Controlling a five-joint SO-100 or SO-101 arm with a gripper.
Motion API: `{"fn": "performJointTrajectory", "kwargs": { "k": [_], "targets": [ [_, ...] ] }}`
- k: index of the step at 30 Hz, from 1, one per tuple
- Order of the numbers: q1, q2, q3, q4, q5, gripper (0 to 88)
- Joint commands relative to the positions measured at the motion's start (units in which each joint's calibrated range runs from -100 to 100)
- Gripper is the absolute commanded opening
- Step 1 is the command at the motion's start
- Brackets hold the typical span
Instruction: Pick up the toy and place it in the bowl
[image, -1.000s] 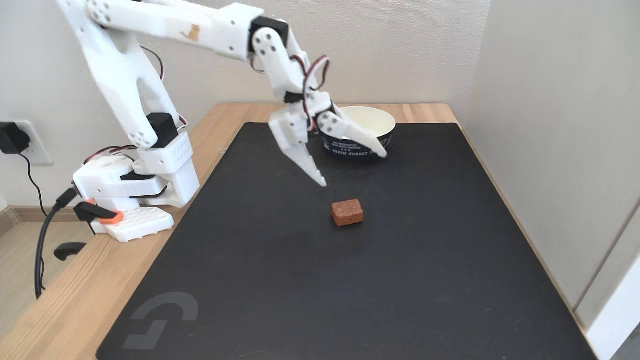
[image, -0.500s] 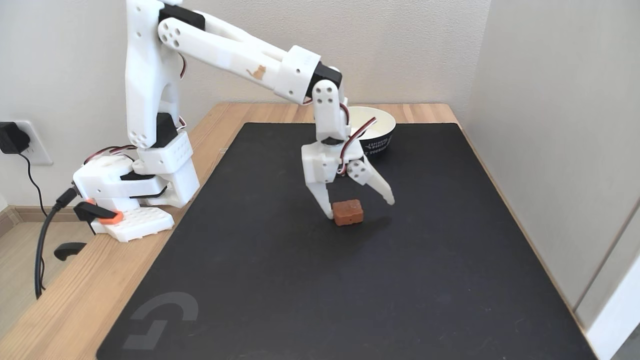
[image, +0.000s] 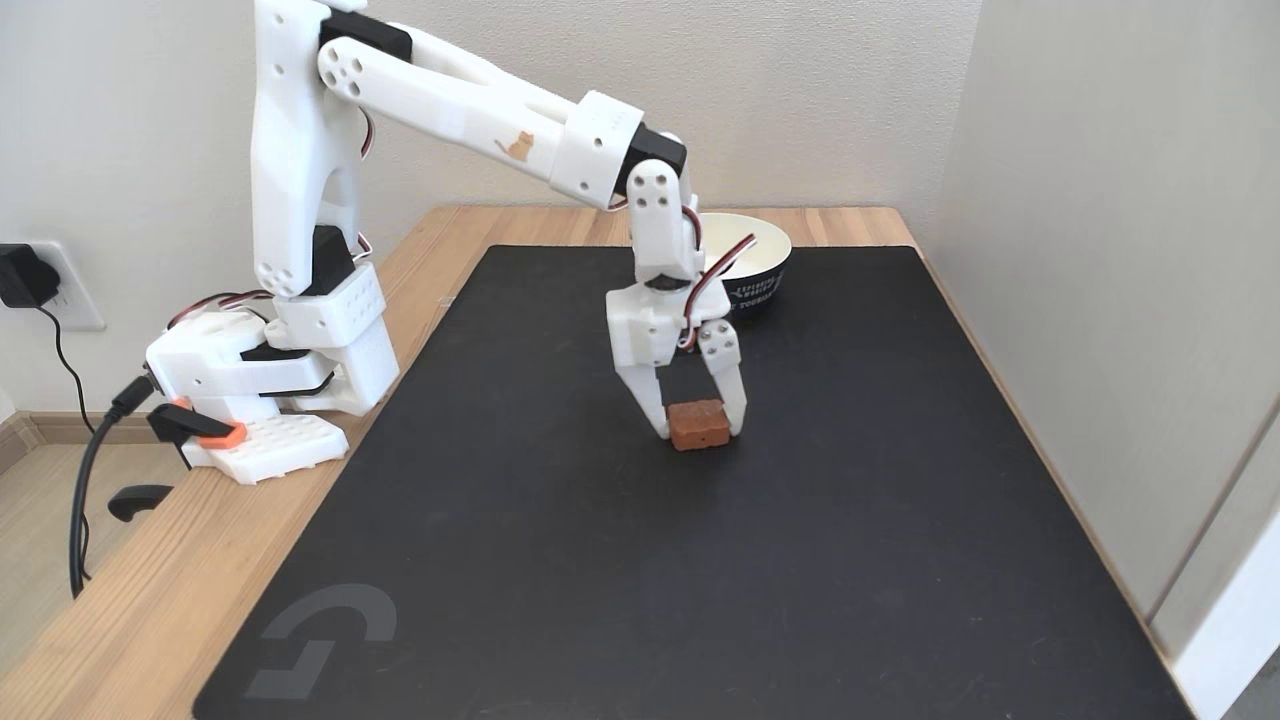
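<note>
The toy (image: 698, 425), a small reddish-brown speckled block, lies on the black mat (image: 700, 560) near its middle. My white gripper (image: 698, 430) points straight down over it, one finger against each end of the block, shut on it. The block still rests on the mat. Behind the wrist, at the mat's far edge, stands the bowl (image: 765, 262), white inside and dark navy outside with white lettering; the arm hides its left part.
The arm's base (image: 270, 390) is clamped at the left edge of the wooden table (image: 120, 610), with cables and a wall socket (image: 40, 285) beside it. A pale wall panel (image: 1120, 300) runs close along the mat's right side.
A second ago the gripper hung open, high in front of the bowl. It came down around the toy, and in the last half second its right finger swung in against the block.
</note>
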Motion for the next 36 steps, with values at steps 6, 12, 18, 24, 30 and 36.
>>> {"fn": "performJointTrajectory", "kwargs": {
  "k": [6,12,18,24,30,36],
  "targets": [
    [-2.91,0.40,-12.03,2.26,-0.87,2.6],
    [-7.77,0.32,-28.61,10.90,-6.35,2.5],
    [-19.48,-5.02,-32.76,8.61,-11.78,2.5],
    [-28.85,-10.43,-30.68,5.90,-15.33,2.5],
    [-35.87,-16.77,-11.76,-6.71,-17.84,2.5],
    [-38.46,-16.94,1.85,-16.03,-18.04,3.1]
  ]
}}
